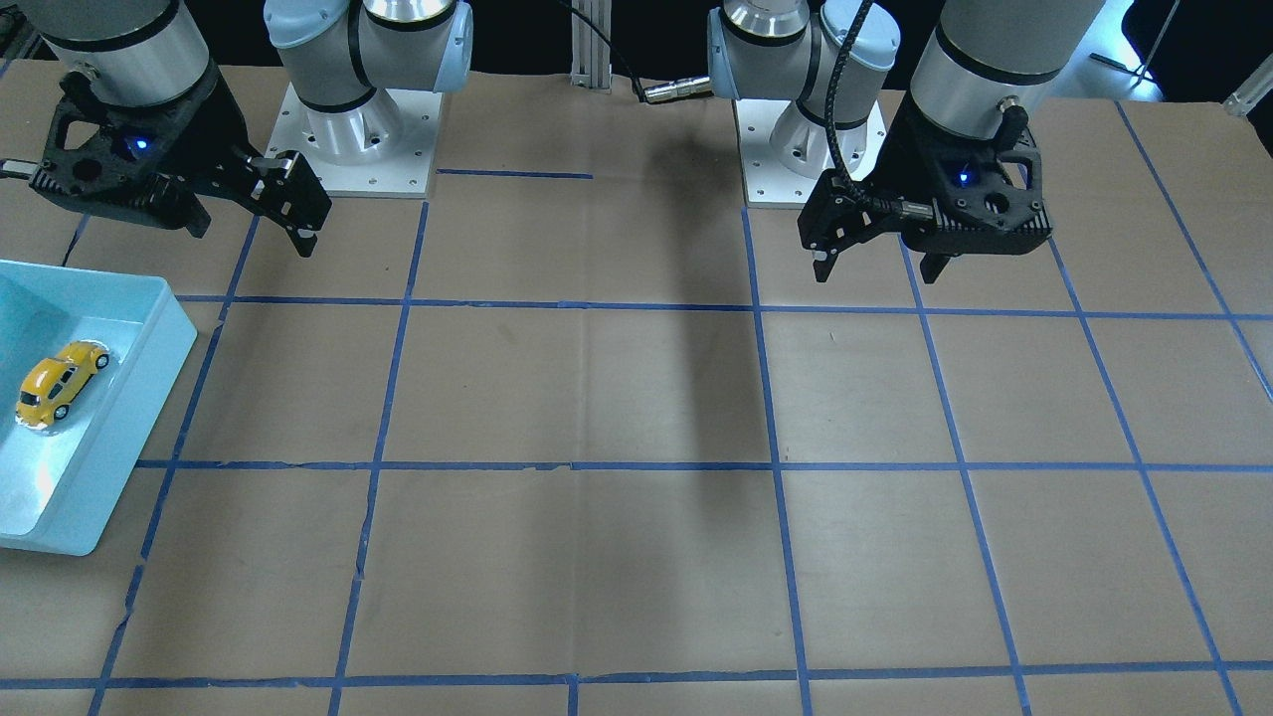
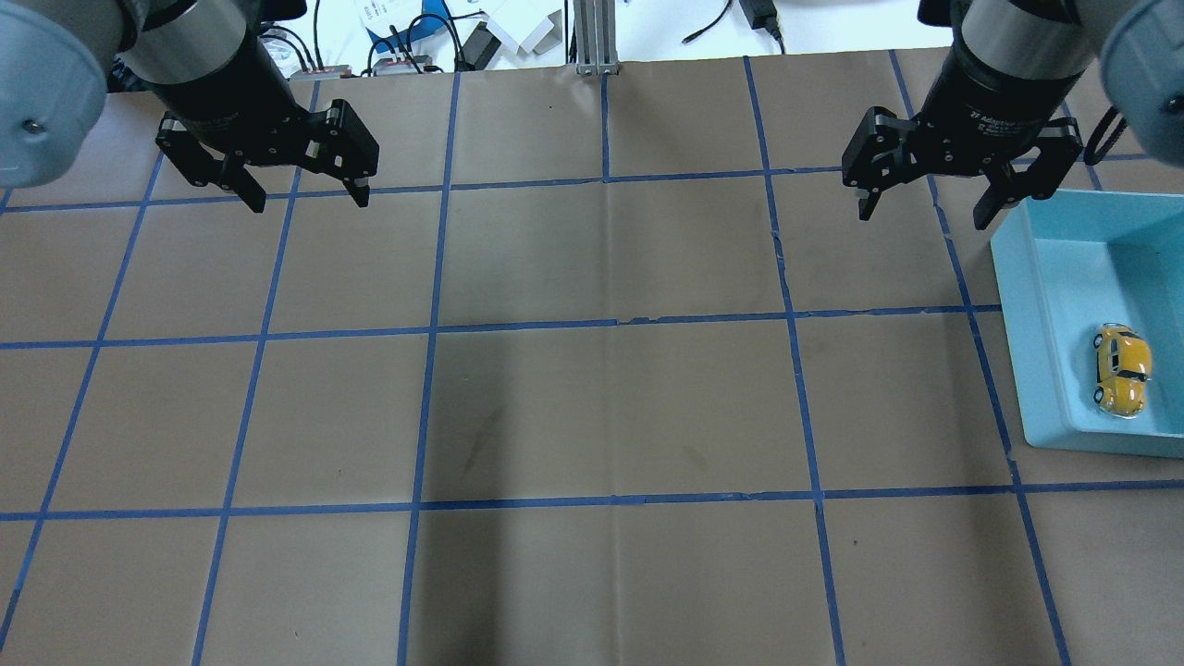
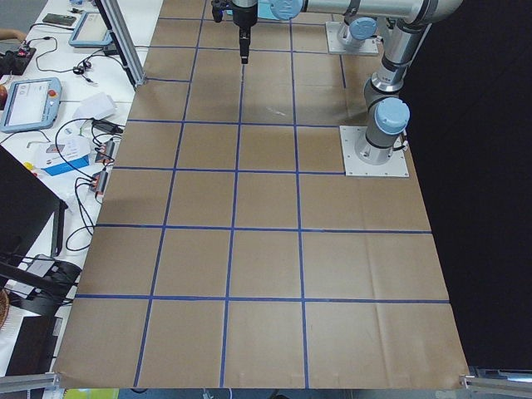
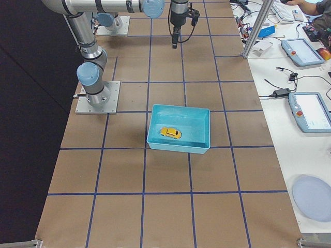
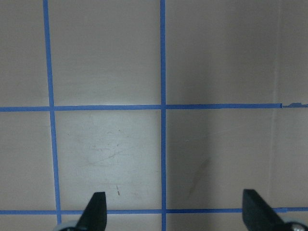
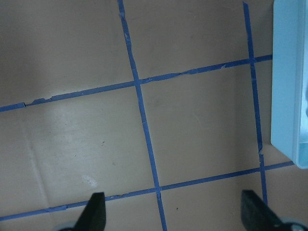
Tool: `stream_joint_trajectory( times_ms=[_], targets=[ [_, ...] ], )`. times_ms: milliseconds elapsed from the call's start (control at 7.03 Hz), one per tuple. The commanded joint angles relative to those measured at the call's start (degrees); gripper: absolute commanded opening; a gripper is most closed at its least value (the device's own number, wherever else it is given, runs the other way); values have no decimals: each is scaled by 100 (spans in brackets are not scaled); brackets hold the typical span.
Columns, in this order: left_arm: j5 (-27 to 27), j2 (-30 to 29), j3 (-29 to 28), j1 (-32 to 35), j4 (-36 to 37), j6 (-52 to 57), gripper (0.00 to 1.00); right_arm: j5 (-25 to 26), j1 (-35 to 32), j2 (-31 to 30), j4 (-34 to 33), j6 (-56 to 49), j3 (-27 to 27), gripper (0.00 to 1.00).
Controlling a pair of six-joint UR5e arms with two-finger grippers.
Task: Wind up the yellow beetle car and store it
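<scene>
The yellow beetle car (image 2: 1121, 370) lies inside a light blue bin (image 2: 1017, 305) at the table's right side; it also shows in the front view (image 1: 60, 383) and in the right side view (image 4: 170, 133). My right gripper (image 2: 923, 215) hangs open and empty above the table, beside the bin's far left corner and well away from the car. My left gripper (image 2: 308, 196) hangs open and empty over the far left of the table. Both wrist views show only spread fingertips over bare paper, and the bin's edge (image 6: 286, 96) shows in the right one.
The table is covered in brown paper with a blue tape grid. The two arm bases (image 1: 358, 139) stand at the robot's side. Cables and small devices (image 2: 435, 46) lie beyond the far edge.
</scene>
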State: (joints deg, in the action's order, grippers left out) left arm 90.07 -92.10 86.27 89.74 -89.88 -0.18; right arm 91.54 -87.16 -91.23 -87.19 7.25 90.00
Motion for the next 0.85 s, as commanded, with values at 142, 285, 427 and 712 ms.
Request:
stream_joint_trajectory(
  times_ms=[142, 285, 427, 712],
  targets=[
    [-7, 8, 4, -9, 5, 0, 100, -66, -3, 9, 8, -100, 9, 100],
    [-7, 8, 4, -9, 5, 0, 100, -83, -29, -26, 78, -127, 1, 100],
    [-7, 8, 4, -9, 5, 0, 100, -84, -108, 9, 88, -310, 0, 100],
    [-7, 8, 4, -9, 5, 0, 100, -92, -126, 18, 88, -373, 18, 100]
  ],
)
